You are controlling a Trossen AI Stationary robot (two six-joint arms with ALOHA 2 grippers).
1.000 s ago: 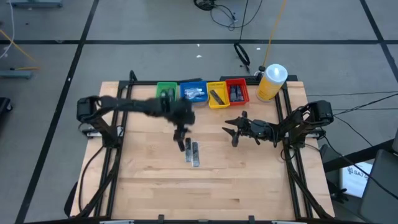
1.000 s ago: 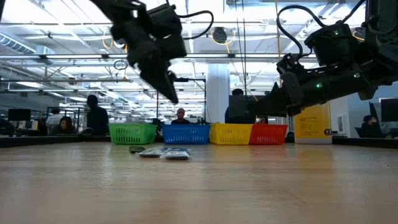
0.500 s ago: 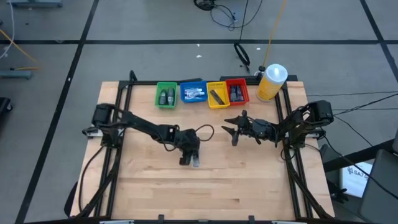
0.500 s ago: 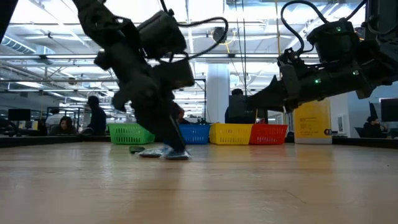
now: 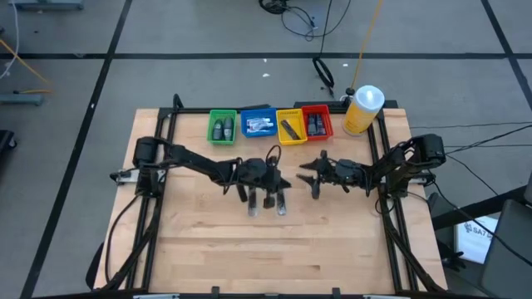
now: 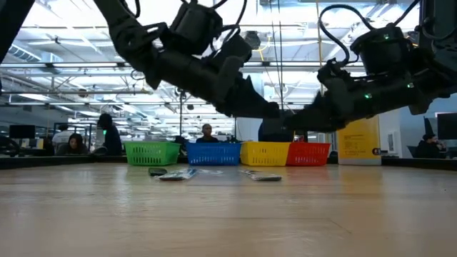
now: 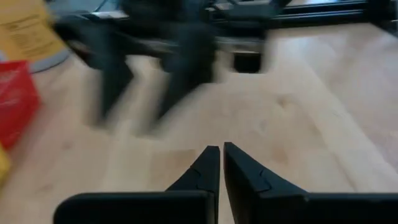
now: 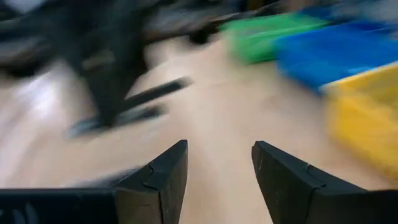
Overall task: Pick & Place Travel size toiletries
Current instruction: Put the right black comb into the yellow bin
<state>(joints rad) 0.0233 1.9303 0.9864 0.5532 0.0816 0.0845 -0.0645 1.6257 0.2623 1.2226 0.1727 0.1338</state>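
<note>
Two flat grey sachets lie on the wooden table, one (image 5: 252, 204) left of the other (image 5: 280, 206); the low view shows them apart (image 6: 171, 173) (image 6: 260, 176). More toiletries sit in the bins at the far edge. My left gripper (image 5: 287, 181) hovers above the table over the right-hand sachet, pointing toward the right edge, shut on nothing (image 7: 220, 149). My right gripper (image 5: 309, 176) faces it from the right, open (image 8: 219, 149), lifted off the table (image 6: 314, 121).
Green (image 5: 221, 127), blue (image 5: 258, 124), yellow (image 5: 289, 126) and red (image 5: 317, 123) bins stand in a row at the far edge, with a big yellow bottle (image 5: 363, 110) beside them. The two gripper tips are close together. Bare wood lies toward the near edge.
My left gripper dropped from near the bins onto the two sachets, then swept toward the table's right and rose. One sachet slid to the right along the table, away from the other, which stayed about where it was. The right arm kept still.
</note>
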